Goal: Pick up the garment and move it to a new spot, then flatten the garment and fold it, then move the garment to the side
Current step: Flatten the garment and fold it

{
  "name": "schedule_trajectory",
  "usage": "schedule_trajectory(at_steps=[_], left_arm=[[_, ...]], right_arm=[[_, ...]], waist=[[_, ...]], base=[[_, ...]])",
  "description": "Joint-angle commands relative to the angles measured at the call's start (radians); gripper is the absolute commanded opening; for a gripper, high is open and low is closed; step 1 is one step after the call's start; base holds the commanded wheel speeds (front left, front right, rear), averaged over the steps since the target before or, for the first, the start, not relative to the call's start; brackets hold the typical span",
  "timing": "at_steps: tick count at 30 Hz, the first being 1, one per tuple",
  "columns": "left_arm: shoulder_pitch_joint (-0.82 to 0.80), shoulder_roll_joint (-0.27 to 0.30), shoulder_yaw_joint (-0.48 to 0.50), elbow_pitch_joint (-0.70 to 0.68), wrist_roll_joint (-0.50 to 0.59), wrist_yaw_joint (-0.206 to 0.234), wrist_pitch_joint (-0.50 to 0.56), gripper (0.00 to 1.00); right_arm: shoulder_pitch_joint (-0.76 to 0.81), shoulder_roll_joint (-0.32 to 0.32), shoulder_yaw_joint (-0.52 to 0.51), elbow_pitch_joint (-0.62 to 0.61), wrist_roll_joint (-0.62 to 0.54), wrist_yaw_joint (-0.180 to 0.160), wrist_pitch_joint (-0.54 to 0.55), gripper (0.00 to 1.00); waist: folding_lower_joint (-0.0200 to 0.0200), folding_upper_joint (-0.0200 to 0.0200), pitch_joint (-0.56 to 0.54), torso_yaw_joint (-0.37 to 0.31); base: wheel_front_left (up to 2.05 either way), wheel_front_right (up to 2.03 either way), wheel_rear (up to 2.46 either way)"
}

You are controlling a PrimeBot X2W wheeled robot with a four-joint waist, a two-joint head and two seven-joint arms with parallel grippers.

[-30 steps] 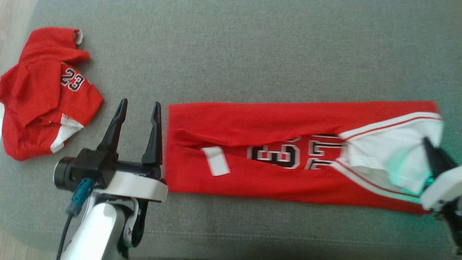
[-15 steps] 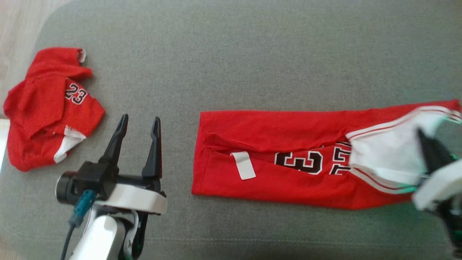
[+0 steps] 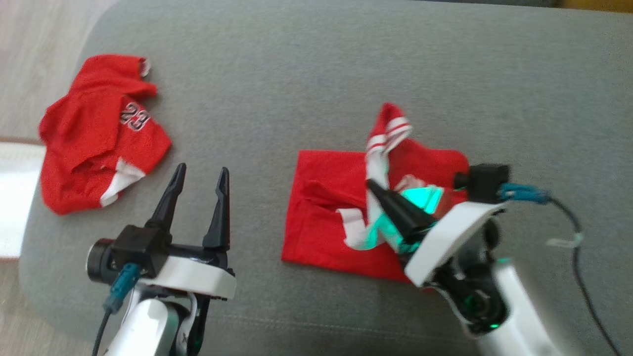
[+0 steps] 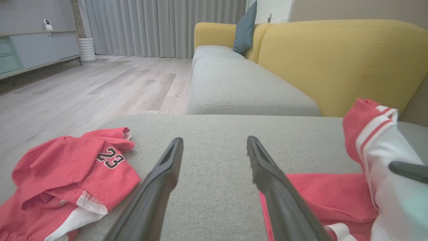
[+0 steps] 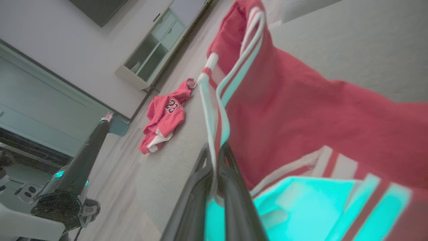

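The garment (image 3: 326,217), a red jersey with white and red striped trim, lies doubled over on the grey cushion (image 3: 346,74). My right gripper (image 3: 373,187) is shut on its striped edge (image 5: 214,100) and holds that end raised above the lower layer. The trim rises past the fingers in the right wrist view, where the gripper (image 5: 214,150) pinches it. My left gripper (image 3: 202,169) stands open and holds nothing, left of the garment's left edge and apart from it. In the left wrist view this gripper (image 4: 214,140) points across the cushion, with the garment (image 4: 321,197) at the lower right.
A second crumpled red garment with "23" on it (image 3: 99,133) lies near the cushion's left end. Wooden floor (image 3: 29,49) lies beyond that end. A yellow sofa back (image 4: 334,60) rises behind the cushion. The right arm's cable (image 3: 573,232) hangs to the right.
My right gripper has carried the garment's striped end leftward over the rest, so the long strip is now doubled. The head camera has shifted. The left gripper stays open.
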Motion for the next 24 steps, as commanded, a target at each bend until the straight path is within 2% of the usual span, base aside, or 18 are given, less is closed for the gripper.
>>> schedule_trajectory(at_steps=[1, 6, 9, 10, 11, 12, 15, 19, 21, 24], left_arm=[[-0.047, 0.002, 0.028, -0.025, 0.008, -0.005, -0.012, 1.0], [-0.056, -0.008, 0.024, -0.016, 0.011, -0.013, -0.012, 1.0], [-0.058, -0.011, 0.026, -0.014, 0.012, -0.015, -0.012, 1.0], [-0.058, -0.012, 0.027, -0.014, 0.014, -0.016, -0.012, 1.0], [-0.058, -0.013, 0.029, -0.014, 0.014, -0.017, -0.012, 1.0], [-0.058, -0.014, 0.031, -0.012, 0.015, -0.017, -0.012, 1.0], [-0.06, -0.018, 0.036, -0.009, 0.019, -0.016, -0.012, 1.0], [-0.059, -0.017, 0.045, -0.009, 0.023, -0.015, -0.012, 1.0], [-0.054, -0.014, 0.053, -0.01, 0.026, -0.013, -0.012, 1.0], [-0.047, -0.009, 0.06, -0.014, 0.029, -0.01, -0.012, 1.0]], right_arm=[[-0.057, 0.008, 0.05, 0.002, 0.03, 0.004, -0.049, 0.0], [-0.119, 0.008, 0.141, 0.16, 0.066, 0.004, -0.139, 0.0], [-0.137, 0.008, 0.158, 0.201, 0.089, 0.004, -0.18, 0.0], [-0.146, 0.008, 0.171, 0.218, 0.1, 0.004, -0.195, 0.2], [-0.156, 0.008, 0.181, 0.232, 0.102, 0.004, -0.216, 0.68], [-0.163, 0.008, 0.19, 0.241, 0.116, 0.004, -0.237, 1.0], [-0.196, 0.008, 0.219, 0.247, 0.123, 0.004, -0.319, 1.0], [-0.234, 0.008, 0.235, 0.225, 0.078, 0.004, -0.438, 1.0], [-0.242, -0.002, 0.201, 0.201, -0.002, 0.004, -0.51, 1.0], [-0.22, -0.04, 0.118, 0.168, -0.077, 0.004, -0.55, 1.0]], waist=[[0.0, 0.0, 0.016, 0.03], [0.0, 0.0, 0.031, 0.059], [0.0, 0.0, 0.035, 0.063], [0.0, 0.0, 0.036, 0.063], [0.0, 0.0, 0.037, 0.063], [0.0, 0.0, 0.038, 0.062], [0.0, 0.0, 0.039, 0.055], [0.0, 0.0, 0.032, 0.037], [0.0, 0.0, 0.025, 0.019], [0.0, 0.0, 0.018, -0.005]], base=[[0.0, 0.0, 0.0], [0.0, 0.0, 0.0], [0.0, 0.0, 0.0], [0.0, 0.0, 0.0], [0.0, 0.0, 0.0], [0.0, 0.0, 0.0], [0.0, 0.0, 0.0], [0.0, 0.0, 0.0], [0.0, 0.0, 0.0], [0.0, 0.0, 0.0]])
